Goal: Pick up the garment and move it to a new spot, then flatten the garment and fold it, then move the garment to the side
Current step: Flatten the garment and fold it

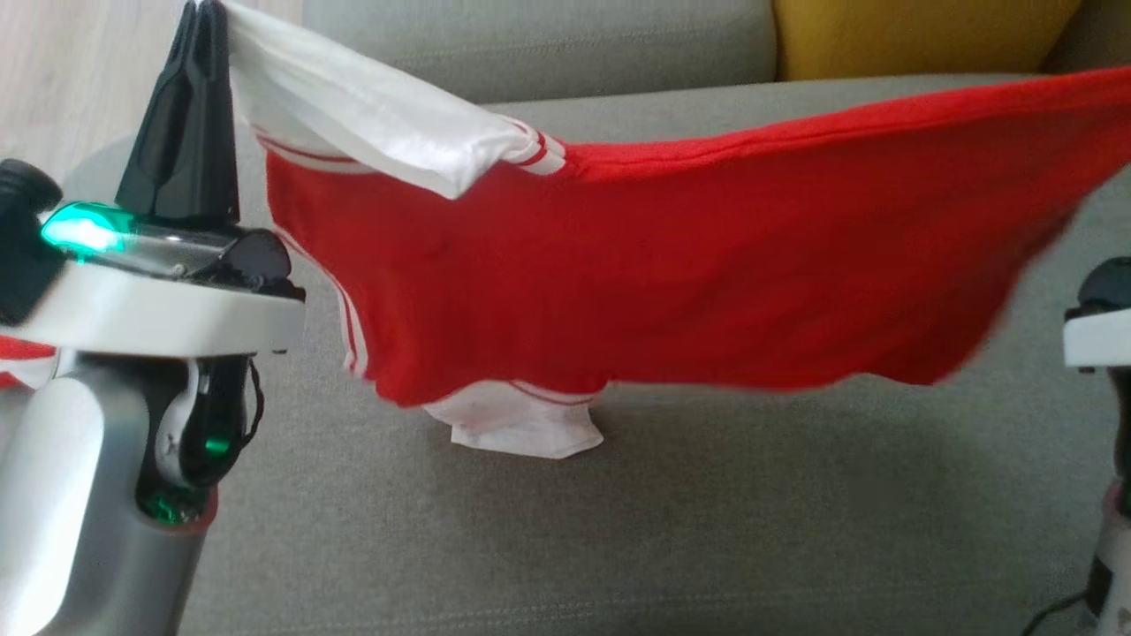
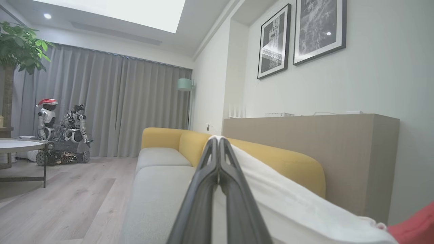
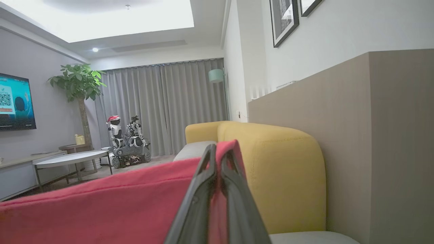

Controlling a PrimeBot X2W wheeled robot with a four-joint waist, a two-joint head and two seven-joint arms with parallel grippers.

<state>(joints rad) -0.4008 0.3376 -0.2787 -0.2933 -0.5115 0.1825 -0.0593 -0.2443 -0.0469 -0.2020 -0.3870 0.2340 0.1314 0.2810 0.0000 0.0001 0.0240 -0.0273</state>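
One red shirt (image 1: 671,265), with white sleeves and thin red-and-white stripe trim, hung in the air, stretched sideways between the two tools above the grey sofa seat (image 1: 671,530).

Left tool (image 1: 201,13): both dark fingers pressed together, pinching the white cloth of the upper sleeve (image 1: 371,124). The left wrist view showed the same: the left tool (image 2: 218,139) was closed, and white fabric came out at the fingertips and fell away to the right, with red cloth at the lower right corner.

Right tool (image 3: 220,149): fingers closed on the red edge of the shirt, seen in the right wrist view. The red cloth (image 3: 101,210) ran off to the left from the pinch point.

Sleeves counted: two. One was held up at the left tool. The other (image 1: 521,428) dangled below the red hem. Whether it touched the cushion could not be told.

The shirt's top edge ran taut from upper left to the right edge of the head view, and the lower hem sagged in a curve.

Surroundings:
- one sofa with yellow back cushions (image 3: 271,162)
- one beige ledge (image 2: 312,142) behind the sofa
- two framed black-and-white prints (image 2: 274,40) on the wall
- one grey curtain (image 3: 162,101)
- one leafy plant (image 3: 79,81)
- one lamp with a teal shade (image 3: 216,75)
- one lit screen (image 3: 15,101)
- two small robot figures (image 3: 127,135) by the curtain, one in a red hat
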